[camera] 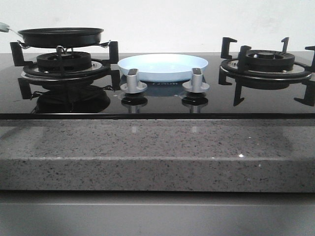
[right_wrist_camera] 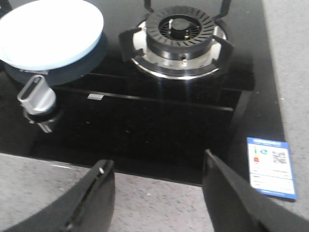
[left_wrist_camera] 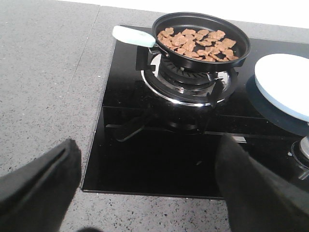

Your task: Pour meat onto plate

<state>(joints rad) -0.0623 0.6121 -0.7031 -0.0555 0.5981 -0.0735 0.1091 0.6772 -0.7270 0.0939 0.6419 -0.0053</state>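
The meat (left_wrist_camera: 198,42), many small reddish-brown pieces, lies in a black frying pan (left_wrist_camera: 241,48) on the left burner; the pan also shows in the front view (camera: 60,36), where the meat is hidden. The pan's pale handle (left_wrist_camera: 133,35) sticks out sideways. The pale light-blue plate (camera: 162,66) sits empty on the hob between the burners, also in the left wrist view (left_wrist_camera: 285,84) and the right wrist view (right_wrist_camera: 50,34). My left gripper (left_wrist_camera: 149,186) is open and empty above the hob's front edge. My right gripper (right_wrist_camera: 157,193) is open and empty above the counter's front. Neither shows in the front view.
The right burner (right_wrist_camera: 181,31) with its black pan supports (camera: 266,61) stands bare. Two silver knobs (camera: 133,81) (camera: 196,79) stand just in front of the plate. A blue-and-white label (right_wrist_camera: 268,166) sticks to the hob's corner. A speckled grey counter (camera: 157,152) surrounds the black glass hob.
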